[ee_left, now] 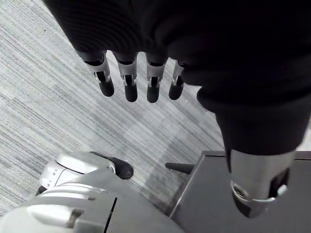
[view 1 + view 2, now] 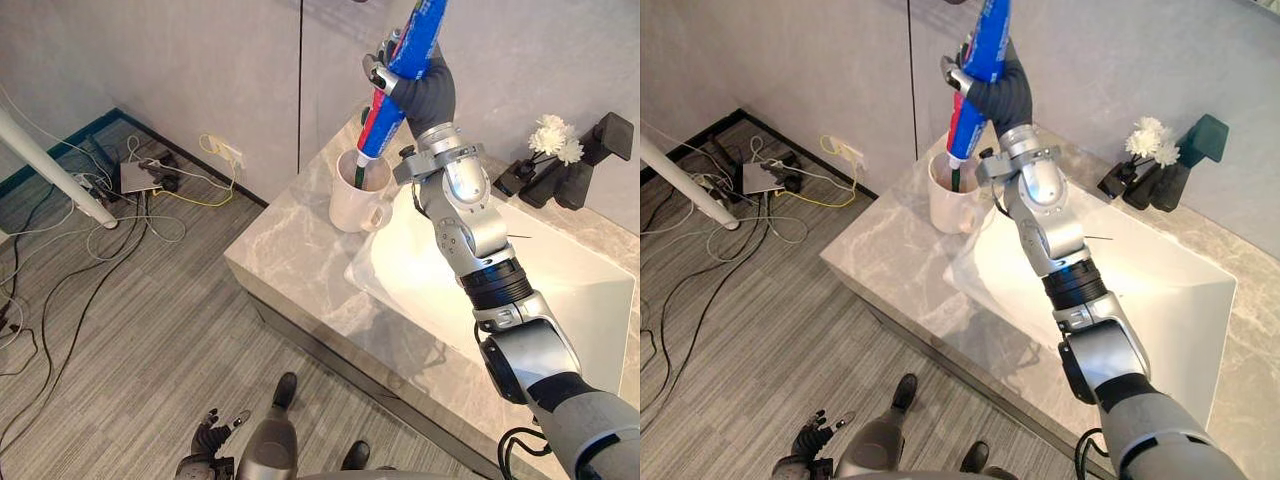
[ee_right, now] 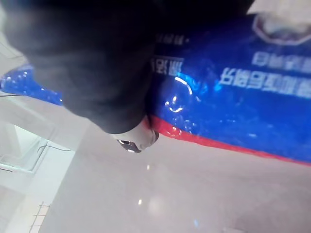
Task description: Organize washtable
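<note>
In the upper middle of the frame the right hand (image 2: 430, 92) has its fingers curled around a blue and red toothpaste tube (image 2: 412, 45) and holds it almost upright, a little tilted. The white lower end of the tube is at the mouth of the white mug (image 2: 350, 208). The mug stands on the grey marble washtable (image 2: 285, 255), just beside the white basin (image 2: 570, 290). White flowers (image 2: 554, 138) are at the upper right. The left hand (image 2: 212, 438) hangs at the lower left over the floor, its fingers (image 1: 129, 85) relaxed and holding nothing.
</note>
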Robot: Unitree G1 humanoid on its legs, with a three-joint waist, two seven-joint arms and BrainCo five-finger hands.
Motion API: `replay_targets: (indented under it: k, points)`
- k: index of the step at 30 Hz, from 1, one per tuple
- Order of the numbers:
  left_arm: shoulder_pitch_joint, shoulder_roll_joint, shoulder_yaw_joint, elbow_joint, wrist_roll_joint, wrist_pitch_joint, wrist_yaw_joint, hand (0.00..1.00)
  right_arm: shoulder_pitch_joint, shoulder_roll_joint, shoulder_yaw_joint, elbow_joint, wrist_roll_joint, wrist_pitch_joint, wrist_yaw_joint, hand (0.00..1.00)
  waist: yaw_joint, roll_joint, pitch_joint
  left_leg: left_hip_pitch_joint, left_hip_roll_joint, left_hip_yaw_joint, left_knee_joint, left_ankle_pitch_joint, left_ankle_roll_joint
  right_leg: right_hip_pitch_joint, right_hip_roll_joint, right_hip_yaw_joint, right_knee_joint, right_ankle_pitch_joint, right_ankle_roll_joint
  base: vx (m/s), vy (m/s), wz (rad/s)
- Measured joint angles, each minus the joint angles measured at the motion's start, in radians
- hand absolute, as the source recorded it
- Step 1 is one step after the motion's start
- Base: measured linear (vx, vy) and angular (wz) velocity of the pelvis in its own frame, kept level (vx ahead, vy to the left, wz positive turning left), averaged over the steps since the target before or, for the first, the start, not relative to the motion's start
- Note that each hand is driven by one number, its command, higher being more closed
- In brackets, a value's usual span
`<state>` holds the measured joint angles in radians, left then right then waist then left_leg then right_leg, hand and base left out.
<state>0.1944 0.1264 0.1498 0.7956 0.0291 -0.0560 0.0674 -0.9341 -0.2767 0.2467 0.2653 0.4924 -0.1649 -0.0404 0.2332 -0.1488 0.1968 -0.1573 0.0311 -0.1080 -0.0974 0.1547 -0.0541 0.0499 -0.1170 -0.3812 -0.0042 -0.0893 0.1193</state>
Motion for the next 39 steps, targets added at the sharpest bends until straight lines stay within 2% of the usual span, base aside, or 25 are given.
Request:
replay_targets:
  k: [19,20,29,39]
  points:
    - [0.000,0.002,-0.004,-0.002,0.001,0.000,0.000,0.00,0.139,0.035,0.002,-0.001,-0.064,0.016,0.006,1.00,0.000,-0.003,0.001,0.000,0.000,-0.008,0.000,0.000,0.000,0.000,0.000,-0.004,0.004,0.000,0.000,0.00,0.000,0.00]
    - [0.000,0.003,-0.004,-0.002,0.001,0.000,0.000,0.00,0.144,0.035,0.001,-0.006,-0.071,0.015,0.006,0.00,0.000,-0.004,0.002,0.000,0.000,-0.008,0.000,0.000,0.000,0.000,0.000,-0.004,0.004,0.000,0.000,0.00,0.000,0.00]
    - [0.000,0.010,-0.004,-0.009,0.001,0.000,0.000,0.00,0.162,0.035,-0.006,-0.029,-0.077,0.013,0.008,0.00,-0.002,-0.020,0.009,0.000,0.000,-0.008,0.000,0.000,0.000,0.000,0.001,-0.003,0.005,-0.001,-0.001,0.00,0.000,0.00]
    - [0.000,0.016,-0.016,-0.011,0.001,0.002,0.000,0.00,0.236,0.057,-0.016,-0.075,-0.084,-0.005,0.009,0.00,-0.004,-0.021,0.009,0.004,0.000,-0.007,-0.001,0.001,-0.001,0.000,-0.001,-0.002,0.011,-0.001,-0.001,0.00,0.000,0.00]
